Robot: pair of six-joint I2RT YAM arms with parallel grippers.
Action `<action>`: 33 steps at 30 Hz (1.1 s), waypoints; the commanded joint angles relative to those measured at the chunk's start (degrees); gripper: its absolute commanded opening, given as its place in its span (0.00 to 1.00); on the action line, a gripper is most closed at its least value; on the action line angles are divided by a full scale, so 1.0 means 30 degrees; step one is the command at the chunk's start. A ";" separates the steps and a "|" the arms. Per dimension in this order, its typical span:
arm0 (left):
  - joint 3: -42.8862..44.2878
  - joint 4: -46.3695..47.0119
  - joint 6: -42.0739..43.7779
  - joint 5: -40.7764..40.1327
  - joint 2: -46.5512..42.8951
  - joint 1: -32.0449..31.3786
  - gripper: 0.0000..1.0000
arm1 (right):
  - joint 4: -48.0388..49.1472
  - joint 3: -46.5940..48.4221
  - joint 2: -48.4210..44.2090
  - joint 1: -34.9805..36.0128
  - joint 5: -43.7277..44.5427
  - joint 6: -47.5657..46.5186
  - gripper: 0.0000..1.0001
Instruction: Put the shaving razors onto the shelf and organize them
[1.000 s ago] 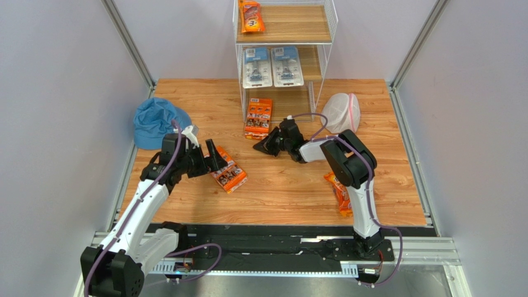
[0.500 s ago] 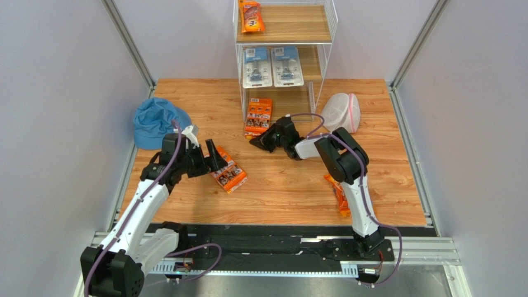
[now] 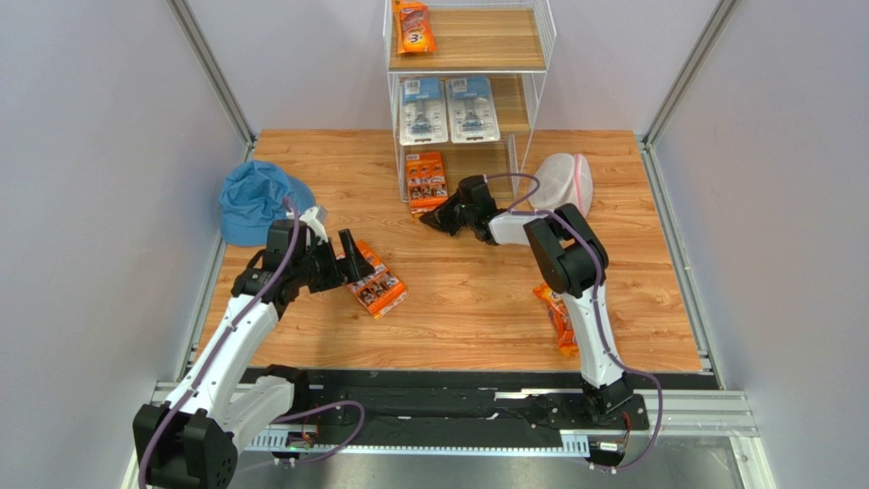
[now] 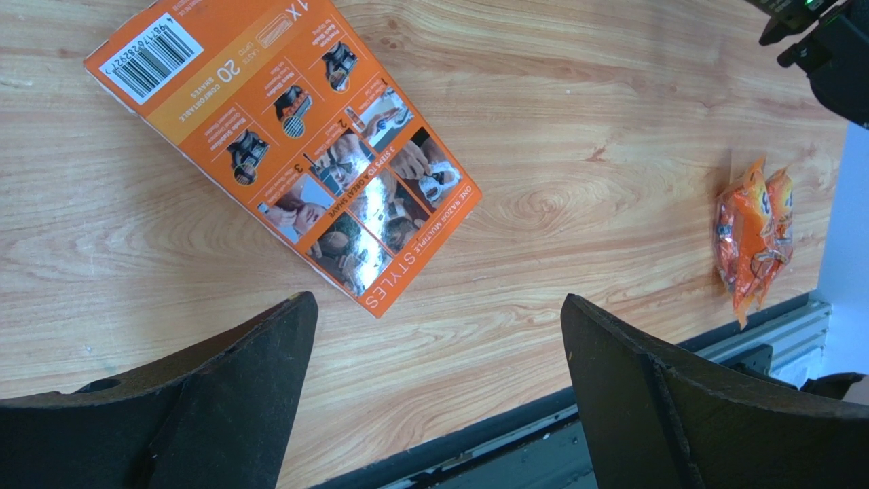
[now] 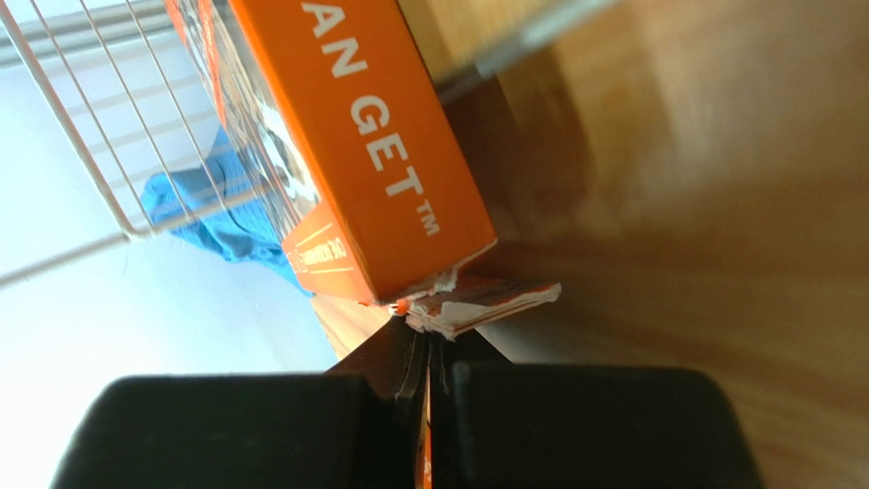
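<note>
The shelf [image 3: 490,41] stands at the back, with an orange bag [image 3: 413,25] on its top board and two blue-white blister cards [image 3: 447,110] on the middle one. An orange multi-pack [image 3: 427,181] lies partly on the shelf's lowest level. My right gripper [image 3: 430,219] is shut against its near edge; up close the pack [image 5: 377,153] meets the gripper tips [image 5: 426,341], which push against it. My left gripper [image 3: 352,260] hangs open above a second orange multi-pack [image 3: 377,287], which lies just beyond the spread jaws [image 4: 280,143].
A long orange razor bag [image 3: 559,318] lies on the table beside the right arm [image 4: 752,239]. A blue hat [image 3: 260,201] sits at the left edge. A white mesh bag [image 3: 563,183] rests right of the shelf. Shelf wires [image 5: 92,132] run close beside the pushed pack.
My right gripper has slid away from me toward the shelf, and the orange multi-pack went with it further onto the lowest level. The left arm has stayed put.
</note>
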 commanded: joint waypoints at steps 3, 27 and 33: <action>0.0536 0.0228 0.0263 0.0204 0.0113 -0.0038 0.98 | -0.1450 0.2248 0.1172 -0.0208 0.0241 -0.0792 0.00; 0.0478 -0.0095 0.0557 -0.0031 0.0024 -0.0038 0.98 | -0.0864 0.5268 0.3137 -0.0062 -0.1547 -0.1113 0.00; 0.0653 -0.0182 0.0586 -0.0118 0.0142 -0.0038 0.98 | 0.0715 0.2928 0.1470 -0.0062 -0.1811 -0.1231 0.00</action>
